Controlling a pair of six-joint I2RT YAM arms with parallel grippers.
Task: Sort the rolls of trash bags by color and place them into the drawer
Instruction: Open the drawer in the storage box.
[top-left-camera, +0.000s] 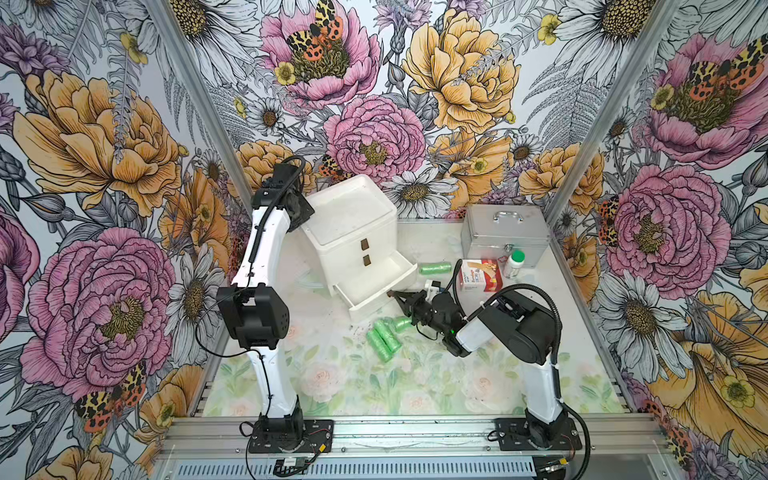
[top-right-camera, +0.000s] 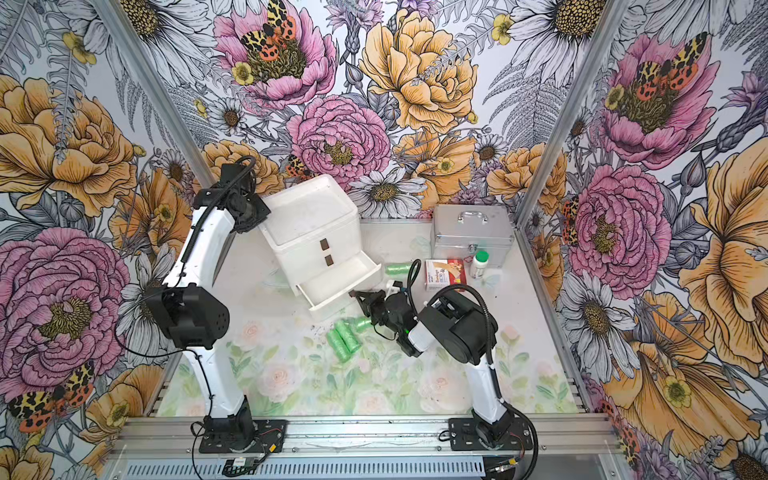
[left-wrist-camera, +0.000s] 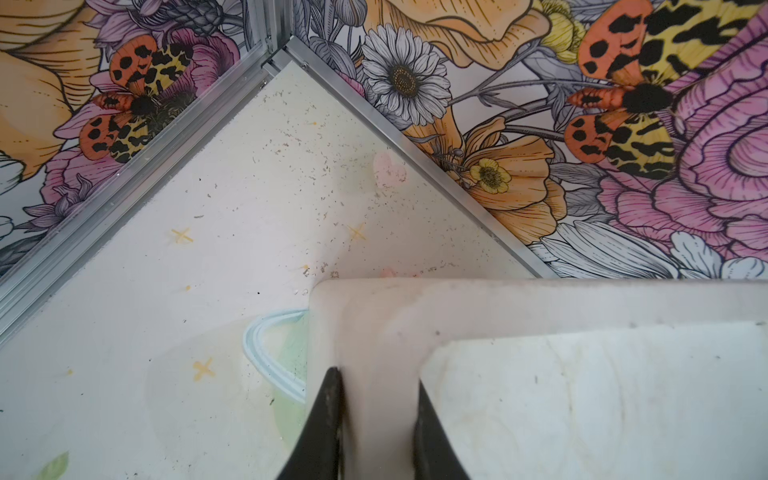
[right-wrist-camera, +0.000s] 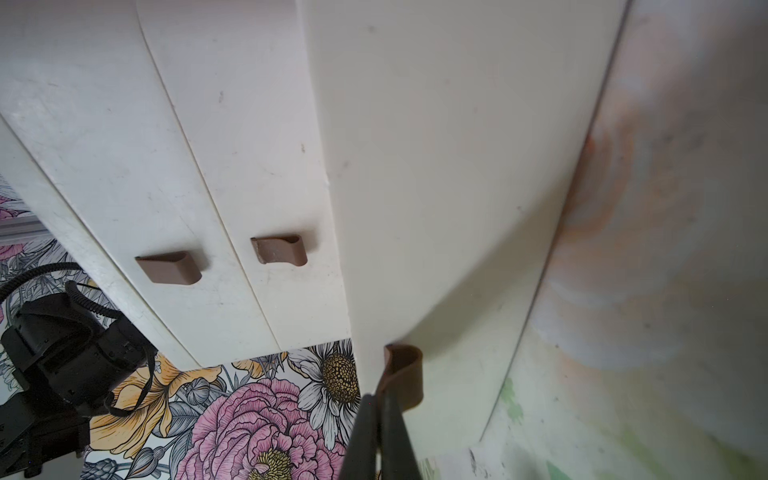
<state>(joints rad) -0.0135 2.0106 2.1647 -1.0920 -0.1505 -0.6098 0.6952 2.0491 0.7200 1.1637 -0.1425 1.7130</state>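
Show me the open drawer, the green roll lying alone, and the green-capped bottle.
open drawer (top-left-camera: 374, 280), in a top view, bare white floor.
lone green roll (top-left-camera: 435, 268), in a top view, its middle.
green-capped bottle (top-left-camera: 512, 269), in a top view, white body.

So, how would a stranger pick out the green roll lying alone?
Find the white drawer cabinet, its bottom drawer open. Between that drawer and the red-and-white box lies one light green roll. It lies alone, while the other green rolls cluster in front of the drawer.

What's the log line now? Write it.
left gripper: shut on white plastic cabinet rim | right gripper: shut on brown handle tab | bottom drawer: open
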